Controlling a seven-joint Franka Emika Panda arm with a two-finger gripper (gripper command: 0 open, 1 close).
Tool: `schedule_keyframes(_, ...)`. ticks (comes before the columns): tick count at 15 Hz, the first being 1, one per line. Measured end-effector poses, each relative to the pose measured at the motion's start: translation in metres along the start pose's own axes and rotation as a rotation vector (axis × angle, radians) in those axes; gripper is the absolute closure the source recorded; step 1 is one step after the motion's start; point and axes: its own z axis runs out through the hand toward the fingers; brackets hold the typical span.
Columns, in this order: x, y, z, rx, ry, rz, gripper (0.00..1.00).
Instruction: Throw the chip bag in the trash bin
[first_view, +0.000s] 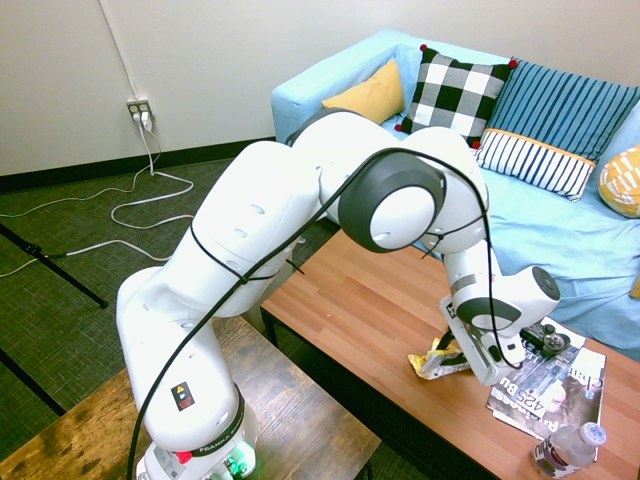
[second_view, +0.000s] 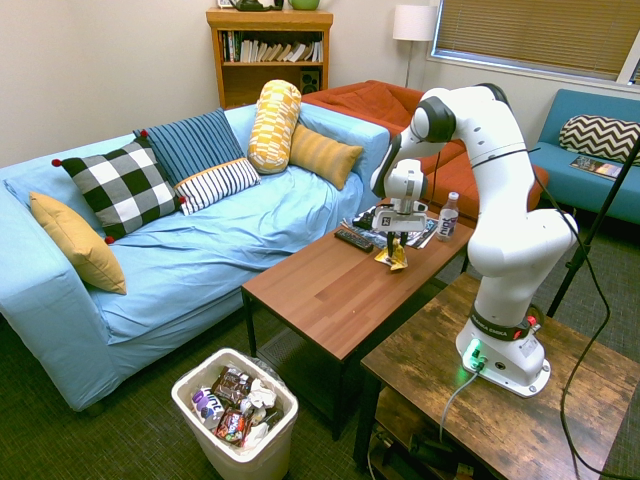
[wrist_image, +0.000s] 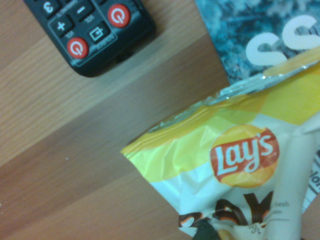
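Note:
The chip bag (first_view: 430, 363), yellow foil with red and white print, lies crumpled on the wooden coffee table (first_view: 360, 310) near its front edge. My gripper (first_view: 455, 350) points straight down over it, its fingers drawn together on the bag's upper fold. The second exterior view shows the bag (second_view: 396, 260) pinched up between the narrow fingers of the gripper (second_view: 398, 243). In the wrist view the bag (wrist_image: 240, 160) fills the lower right. The trash bin (second_view: 235, 462), white with a clear liner and full of wrappers, stands on the floor off the table's far end.
A black remote control (wrist_image: 95, 30) lies beside the bag, seen also as the remote (second_view: 353, 238). Magazines (first_view: 550, 385) and a water bottle (first_view: 568, 448) sit at the table's end. A blue sofa (second_view: 200, 240) runs along the table's other side.

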Motion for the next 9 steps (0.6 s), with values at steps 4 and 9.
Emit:
schedule_keyframes(4, -0.011, -0.006, -0.023, 0.026, 0.018, -0.017, 1.0)
schedule_keyframes(9, -0.077, -0.013, -0.081, 0.083, 0.08, -0.104, 1.0)
